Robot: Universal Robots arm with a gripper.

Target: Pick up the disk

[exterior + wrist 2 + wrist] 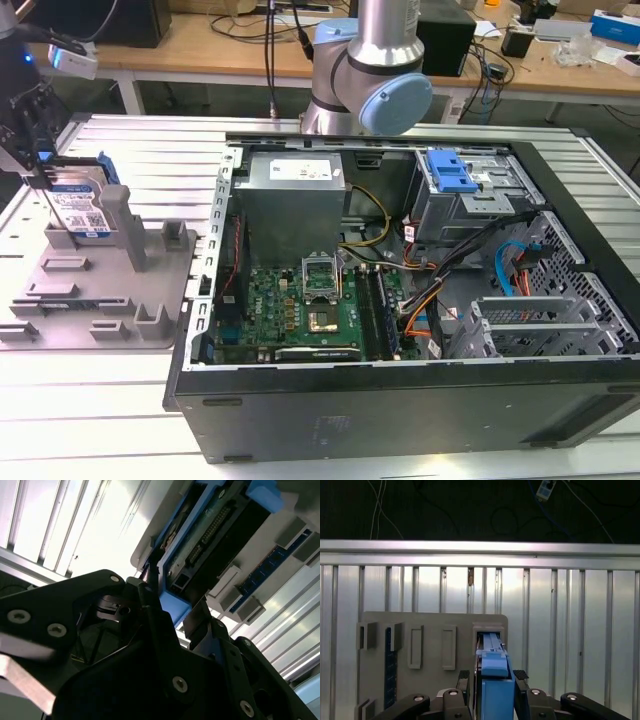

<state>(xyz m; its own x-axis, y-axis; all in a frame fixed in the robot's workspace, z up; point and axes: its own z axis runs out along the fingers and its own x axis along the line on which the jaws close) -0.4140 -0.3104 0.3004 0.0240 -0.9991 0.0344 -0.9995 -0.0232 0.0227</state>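
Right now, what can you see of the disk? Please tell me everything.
The disk is a flat silver metal rectangle with a white-and-blue label and blue plastic side rails. It stands upright on its edge in the grey fixture. The gripper is at its top edge.

Exterior view looks down from above one long edge of the slatted worktop (90, 410), across the open computer case (400, 410) toward the arm (370, 70). The first wrist view stares straight down past the gripper (491, 677), close over the grey fixture (430, 630). The second wrist view sits closer still, angled. All three share the fixture and the disk (495, 695) standing in it.
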